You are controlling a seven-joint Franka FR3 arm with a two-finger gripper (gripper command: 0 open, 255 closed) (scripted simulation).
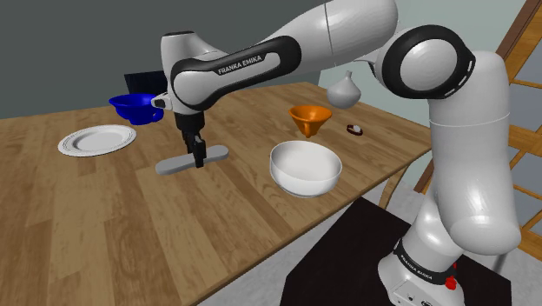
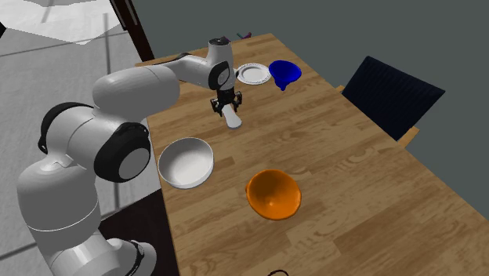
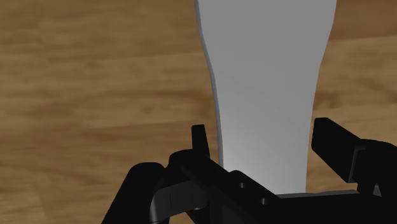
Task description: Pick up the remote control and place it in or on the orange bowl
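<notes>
in the shoulder view, a white plate (image 1: pixel 95 140) is sitting near the left end of the wooden table (image 1: pixel 104 226), and a blue bowl (image 1: pixel 133 106) is resting just behind it, with a dark chair (image 2: pixel 392 98) standing beyond the table's far edge. next along, the black gripper (image 1: pixel 199 156) is pointing straight down at the middle of the table, its tips reaching down to the remote control (image 1: pixel 178 162), a plain grey slab that is lying flat on the wood. in the wrist view the fingers (image 3: pixel 200 141) are standing apart, straddling the remote's narrower part, each one just beside an edge of it; the gripper is sitting fairly wide and is not clasping anything. further right, a white bowl (image 1: pixel 304 168) is sitting near the table's front edge, and the orange bowl (image 1: pixel 309 118) is sitting behind it, well apart from the remote. a white, drop-shaped vase (image 1: pixel 344 89) is standing past the orange bowl, and a small dark and white object (image 1: pixel 354 130) is lying near the table's right end. at the far right, the white arm (image 1: pixel 452 130) is rising from its dark stand (image 1: pixel 347 261) and reaching leftward over the table.
</notes>
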